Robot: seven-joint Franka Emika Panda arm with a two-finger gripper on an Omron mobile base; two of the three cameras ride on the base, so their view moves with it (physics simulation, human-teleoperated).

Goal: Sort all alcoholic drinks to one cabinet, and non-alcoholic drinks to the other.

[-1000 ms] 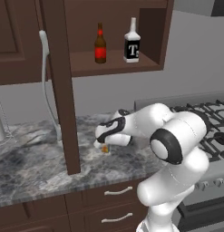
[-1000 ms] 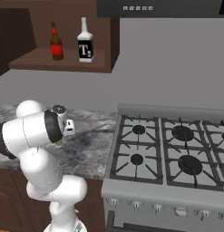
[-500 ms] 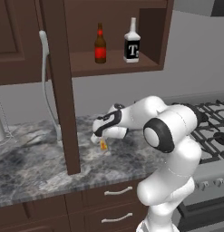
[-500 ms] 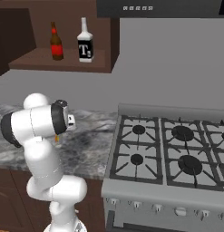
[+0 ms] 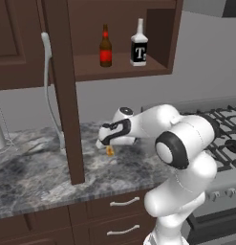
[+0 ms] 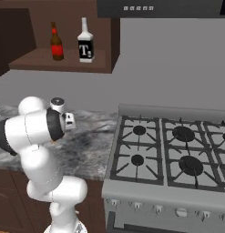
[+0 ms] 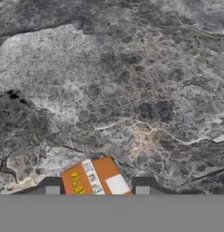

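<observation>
From the left base camera, the two-finger gripper (image 5: 109, 146) has stayed over about the same spot on the grey marbled counter (image 5: 38, 177), carrying the small yellow-orange carton (image 5: 110, 151).

The right base camera shows both bottles shelved (alcohol sorted, it seems).

The hand camera shows the carton (image 7: 96, 177) clamped between the fingertips, above the counter; the non-alcoholic cabinet comes next.

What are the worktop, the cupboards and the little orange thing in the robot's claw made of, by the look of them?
The worktop looks like polished stone, maybe granite: mottled grey with pale veins. The cupboard looks like dark stained wood, brown and matt. The orange carton, between the fingers of the gripper, is probably printed cardboard, with a smooth orange skin and a white label, though too little shows to be sure.
</observation>
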